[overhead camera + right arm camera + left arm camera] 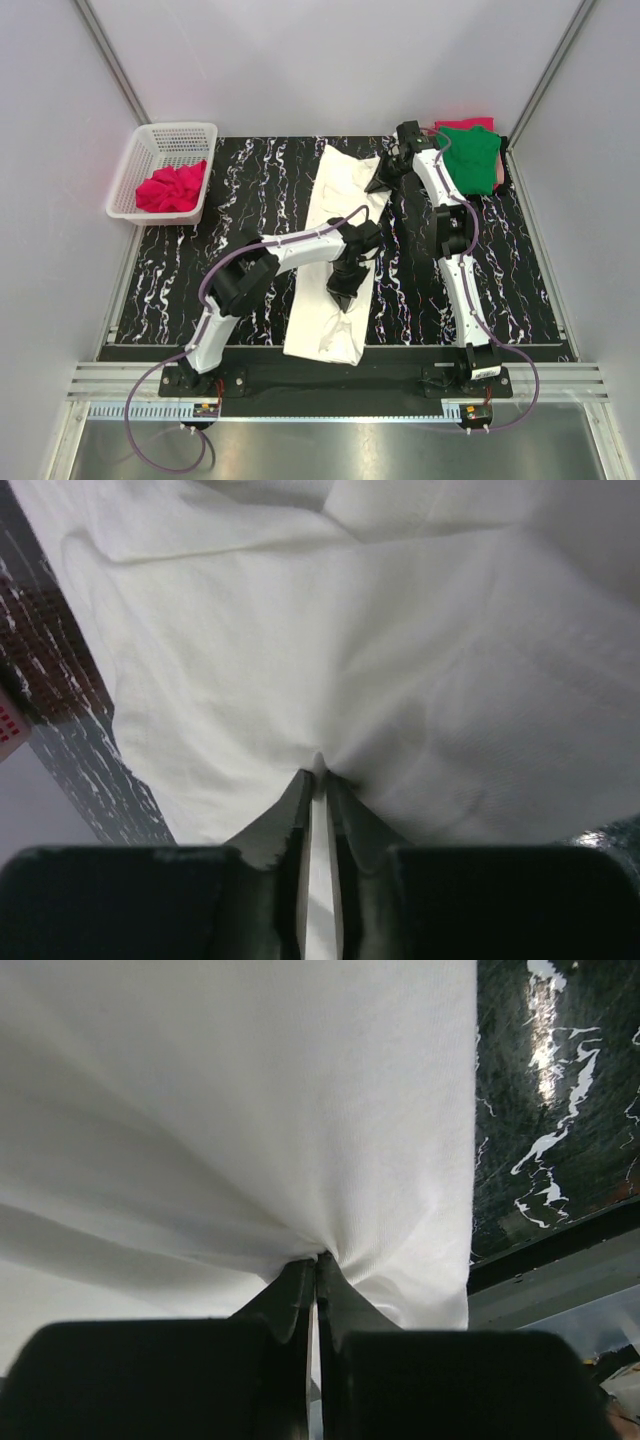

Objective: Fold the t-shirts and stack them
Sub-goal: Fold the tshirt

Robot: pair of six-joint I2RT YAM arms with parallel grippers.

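**Top view.** I count four t-shirts, two arms and one container on the black marbled table (500, 270). Grey walls close it in on the left, right and far sides.
- The white t-shirt (335, 250) lies as a long narrow strip from far centre to the table's near edge. There is bare table on both sides of it, wider on the left.
- The green t-shirt (470, 158) lies on a red one in the far-right corner, close to the wall.
- The single basket (150, 140) stands at the far-left corner and holds one item, the crumpled pinkish-red t-shirt (172, 187).
- The left gripper (343, 295) is on the strip's near half, by its right edge. The right gripper (378, 183) is at the strip's far right corner.

**Left wrist view.** The left gripper (317, 1265) has its fingers pressed together on a pucker of the white t-shirt (230, 1110), so it is pinching cloth. The shirt's edge runs straight down the right side, with open table (560, 1110) beyond it and the table's border at lower right.

**Right wrist view.** The right gripper (318, 770) is almost closed — only a thin slit shows between its fingers, and that slit is filled with white. The white t-shirt (350, 630) gathers at the tips, nipped there. A sliver of table (110, 770) shows past the cloth's left edge.
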